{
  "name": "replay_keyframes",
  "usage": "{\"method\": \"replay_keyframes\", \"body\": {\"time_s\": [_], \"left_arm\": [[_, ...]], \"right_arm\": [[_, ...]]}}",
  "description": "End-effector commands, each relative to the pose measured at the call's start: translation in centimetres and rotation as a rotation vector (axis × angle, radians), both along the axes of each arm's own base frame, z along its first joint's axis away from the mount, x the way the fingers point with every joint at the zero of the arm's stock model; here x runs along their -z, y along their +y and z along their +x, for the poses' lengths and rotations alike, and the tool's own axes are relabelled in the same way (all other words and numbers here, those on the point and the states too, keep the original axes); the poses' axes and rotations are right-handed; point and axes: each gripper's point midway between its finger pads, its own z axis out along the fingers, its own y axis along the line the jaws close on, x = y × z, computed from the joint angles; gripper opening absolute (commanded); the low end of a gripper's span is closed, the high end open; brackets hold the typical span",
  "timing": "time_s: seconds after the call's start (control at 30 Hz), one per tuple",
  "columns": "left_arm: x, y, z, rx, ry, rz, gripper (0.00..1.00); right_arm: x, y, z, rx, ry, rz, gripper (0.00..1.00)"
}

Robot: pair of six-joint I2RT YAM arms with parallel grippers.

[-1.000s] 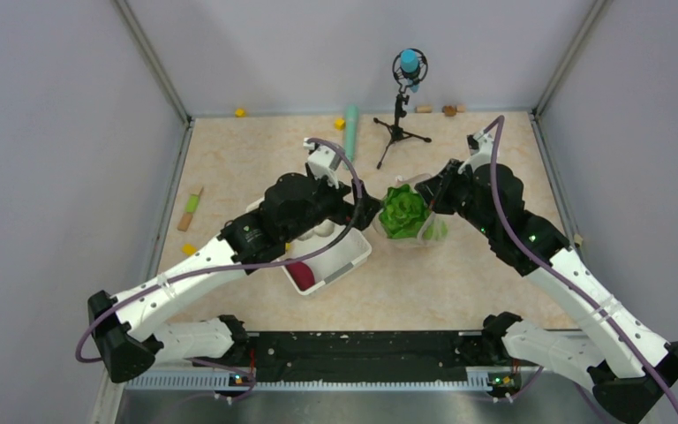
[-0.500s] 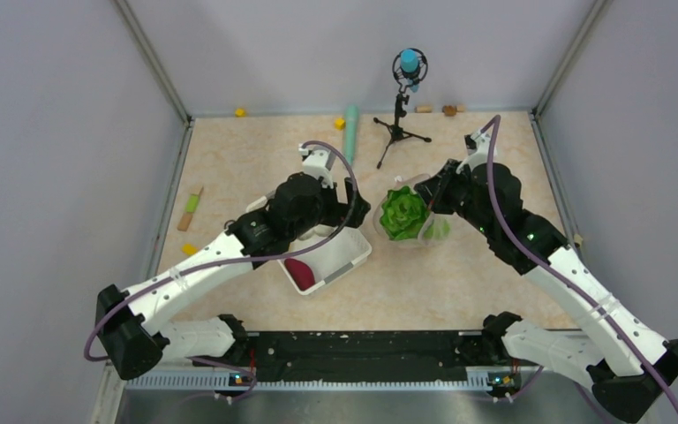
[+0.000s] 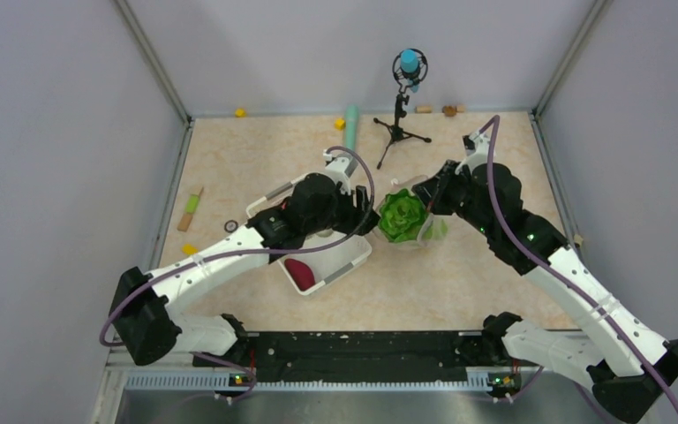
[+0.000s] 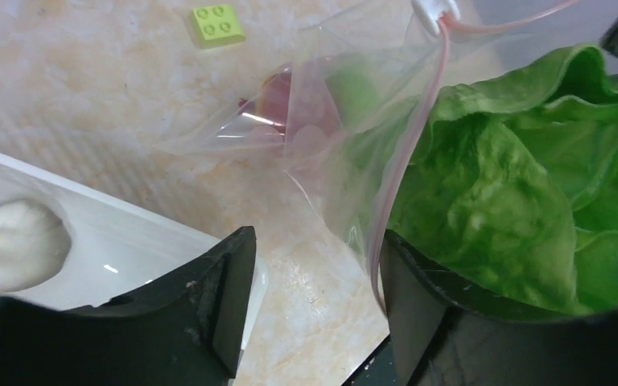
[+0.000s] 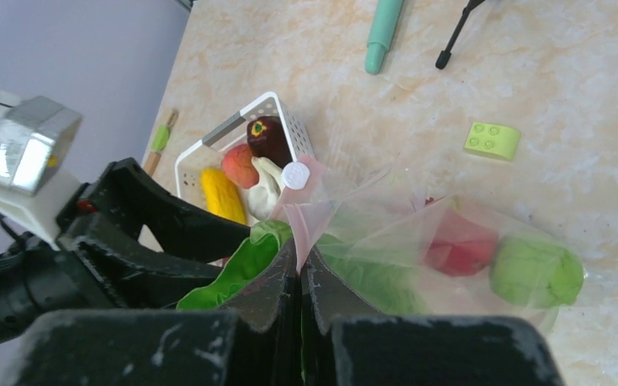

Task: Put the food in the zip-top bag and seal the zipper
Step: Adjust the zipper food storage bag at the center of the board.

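Two apples (image 5: pixel 459 245) are in the bag (image 5: pixel 418 211); your right gripper (image 5: pixel 298 265) pinches the bag's mouth, your left gripper (image 4: pixel 314 273) gapes empty beside the cabbage (image 4: pixel 515 185), seemingly half in, so close the left jaws on the bag's edge next.

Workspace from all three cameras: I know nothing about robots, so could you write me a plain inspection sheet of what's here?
Surface: beige marbled table.
Job's things: clear zip-top bag holds a red apple and a green apple; cabbage at its mouth; white basket holds a corn piece, maroon root and orange piece.
Clutter: green block, teal cylinder, tripod stand, yellow block.
Grippers: left jaws apart, either side of the pink zipper; right jaws shut on the bag's edge.
Cables: a purple cable along each arm.
Surroundings: grey walls.
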Motion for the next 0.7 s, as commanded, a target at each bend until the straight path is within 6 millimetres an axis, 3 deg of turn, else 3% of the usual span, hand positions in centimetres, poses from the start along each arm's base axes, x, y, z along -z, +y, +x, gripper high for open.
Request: {"method": "replay_keyframes", "body": {"time_s": [0.0,0.1,0.2,0.23,0.33,0.4,0.57,0.67], "left_arm": [[-0.9,-2.6,-0.1,0.086,0.011,-0.068,0.57],[-1.1,-3.9,-0.3,0.145,0.026,-0.087,0.44],[-1.2,-4.2,-0.3,0.152,0.031,-0.091,0.03],[-1.3,-4.1,-0.1,0.144,0.028,-0.09,0.0],[-2.6,-3.9,-0.1,0.141,-0.011,-0.108,0.0],[-4.5,-3.9,-0.1,0.149,-0.058,-0.128,0.0],[-9.1,-3.6,1.4,0.117,-0.167,-0.114,0.0],[-10.4,-3.6,3.2,0.066,-0.206,-0.064,0.0]], "right_arm": [[-3.0,0.9,0.2,-0.03,-0.096,0.073,0.0],[-2.8,0.8,0.2,-0.028,-0.096,0.068,0.0],[-2.5,0.5,0.0,-0.025,-0.104,0.053,0.0],[-2.3,0.4,0.0,-0.022,-0.106,0.04,0.0],[-1.6,-0.4,0.1,-0.007,-0.109,-0.011,0.0],[-1.4,-1.4,0.5,0.033,-0.117,-0.067,0.0],[-0.6,-6.1,1.7,0.234,-0.1,-0.264,0.0],[-0.8,-8.5,1.6,0.331,-0.098,-0.337,0.0]]}}
